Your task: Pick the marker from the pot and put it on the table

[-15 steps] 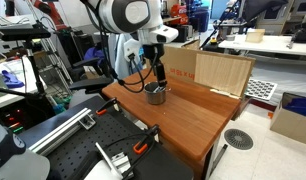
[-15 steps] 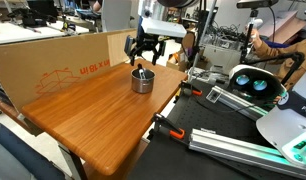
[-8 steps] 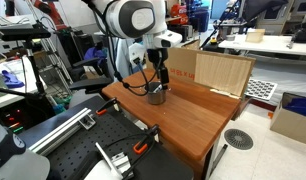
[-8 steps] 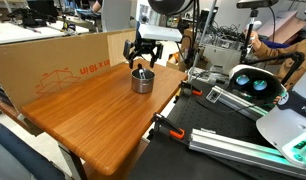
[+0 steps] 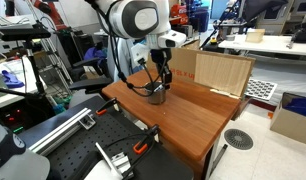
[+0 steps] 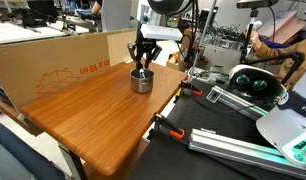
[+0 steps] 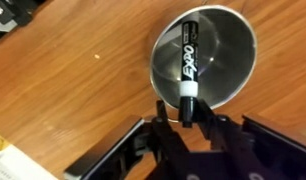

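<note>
The black marker [image 7: 187,58] with white lettering lies slanted inside the silver-grey pot [image 7: 236,48], its dark near end sticking up over the rim. My gripper [image 7: 186,108] is closing on that near end, one finger on each side. In both exterior views the gripper [image 5: 160,84] [image 6: 143,66] points straight down into the pot [image 5: 156,97] [image 6: 141,84], which stands near the far end of the reddish-brown table [image 5: 193,118] [image 6: 93,115]. The marker itself can just be made out in those views.
A cardboard panel [image 6: 53,62] [image 5: 223,72] stands along the table's back edge, close behind the pot. Clamps [image 6: 169,129] grip the edge of the black board beside the table. A white sheet [image 7: 8,165] shows at the wrist view's lower left corner.
The gripper has come down to the pot's rim and its fingers have gone from wide open to partly shut around the marker's end. The pot has not moved.
</note>
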### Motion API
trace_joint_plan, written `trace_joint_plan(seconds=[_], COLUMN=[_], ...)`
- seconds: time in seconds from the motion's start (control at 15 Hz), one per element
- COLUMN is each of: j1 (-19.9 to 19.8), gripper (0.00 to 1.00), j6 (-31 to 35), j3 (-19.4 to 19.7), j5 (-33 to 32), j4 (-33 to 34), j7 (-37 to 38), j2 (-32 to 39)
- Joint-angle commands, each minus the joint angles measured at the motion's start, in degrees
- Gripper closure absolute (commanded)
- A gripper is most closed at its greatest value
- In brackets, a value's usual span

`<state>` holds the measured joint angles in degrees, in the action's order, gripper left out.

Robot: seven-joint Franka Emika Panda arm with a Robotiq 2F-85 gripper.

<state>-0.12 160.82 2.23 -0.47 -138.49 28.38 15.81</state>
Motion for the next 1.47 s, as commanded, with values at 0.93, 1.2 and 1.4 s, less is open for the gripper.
trace_joint_plan(seconds=[0.93,1.2,1.4], j1=[1.1,1.3,3.2], gripper=[0.95,0.95,0.95], j6=[0.2,-1.4,-0.4], j3=[0.7,0.0,0.7], j5=[5.0,5.8,3.6], j4=[0.3,1.0,1.8], j7=[-5.3,-5.2,-2.5], j2=[-2.1,-3.3,-3.9])
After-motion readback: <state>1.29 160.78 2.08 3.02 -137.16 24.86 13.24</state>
